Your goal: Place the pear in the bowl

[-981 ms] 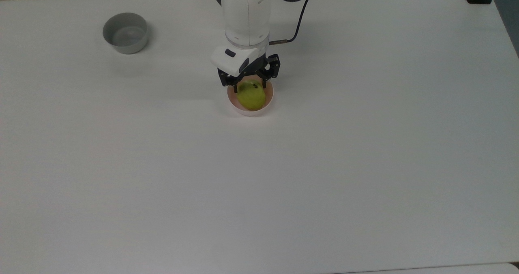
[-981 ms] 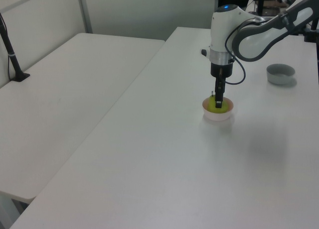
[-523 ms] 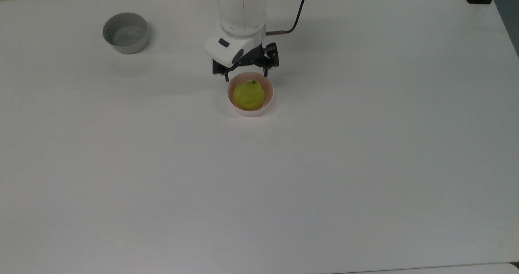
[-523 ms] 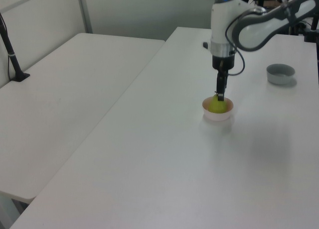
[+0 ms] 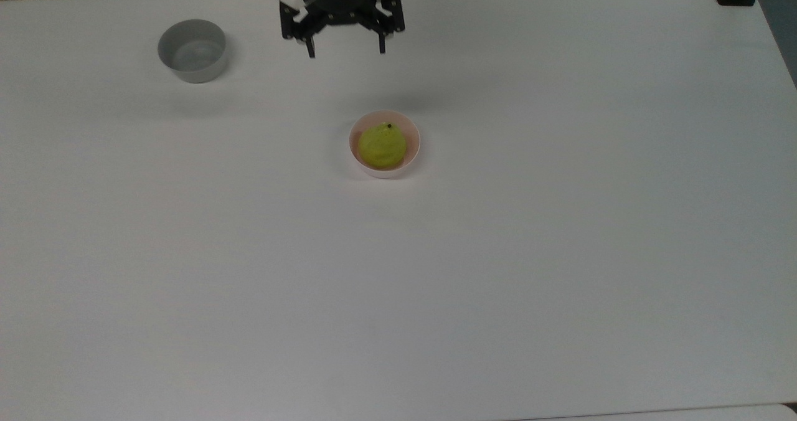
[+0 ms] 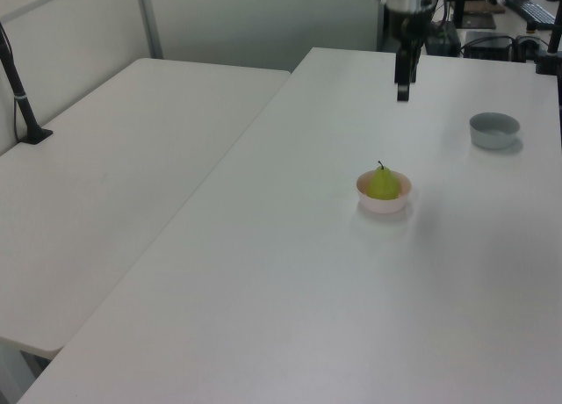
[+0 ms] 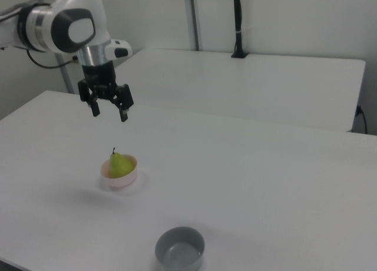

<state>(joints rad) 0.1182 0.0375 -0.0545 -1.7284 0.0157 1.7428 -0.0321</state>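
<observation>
While the pear (image 5: 381, 146) sits in the pink bowl (image 5: 413, 154), just above the middle of the top view, the gripper (image 5: 346, 50) hangs near the upper edge of that frame, well apart from the fruit. Its jaws are spread wide and hold nothing, with both dark fingers pointing down.

From the right view the gripper (image 7: 109, 113) floats in the upper left of the frame, clear above the bowl (image 7: 119, 181), which stands left of centre on the white table (image 7: 265, 182). The pear (image 7: 119, 164) stands upright there, stem up, its top rising over the rim.

Seen in the left view, the gripper (image 6: 402, 91) is at the top, right of centre, and the pear (image 6: 383, 183) rests in the bowl (image 6: 383, 202) below it, near mid-frame.

A grey bowl (image 5: 192, 50) stands alone in the upper left of the top view, left of the gripper.
</observation>
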